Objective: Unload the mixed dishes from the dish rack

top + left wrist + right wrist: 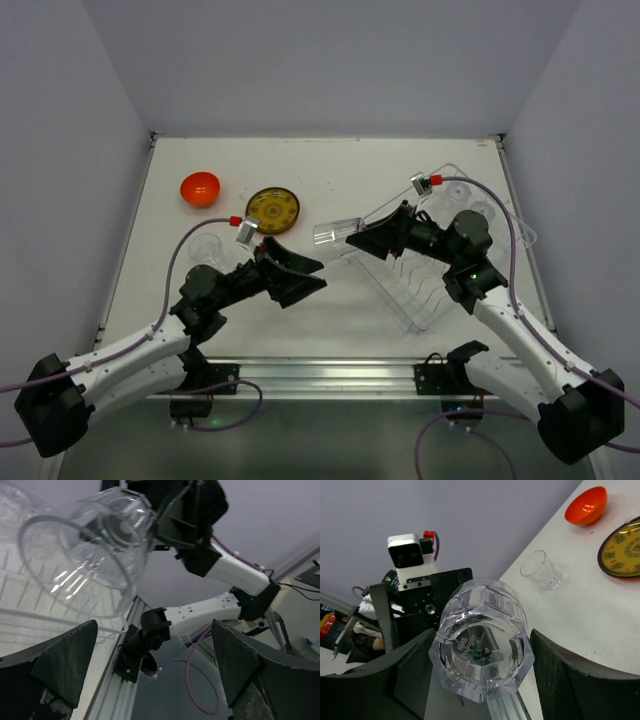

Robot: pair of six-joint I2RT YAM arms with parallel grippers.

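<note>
While the right claw (pixel 352 238) pinches a clear cup (pixel 333 234) at mid-frame, the left claw (pixel 312 276) gapes wide just beside it.
The rack (pixel 410 297) sits at right; orange bowl (pixel 199 188), patterned plate (pixel 272 209) and second cup (pixel 206 247) lie upper left.

One orange-red bowl (pixel 199 188). One brown-yellow patterned plate (pixel 272 209). One clear plastic dish rack (pixel 415 300). Clear plastic cups number four as far as can be told. One held cup (pixel 330 234) is in the right claw (pixel 355 238) and one standing cup (pixel 205 248) is on the desk (pixel 330 170). Two faint rack cups (pixel 455 190) sit side by side at the rack's far end. Two claws: the right one and the left claw (pixel 305 282).
</note>
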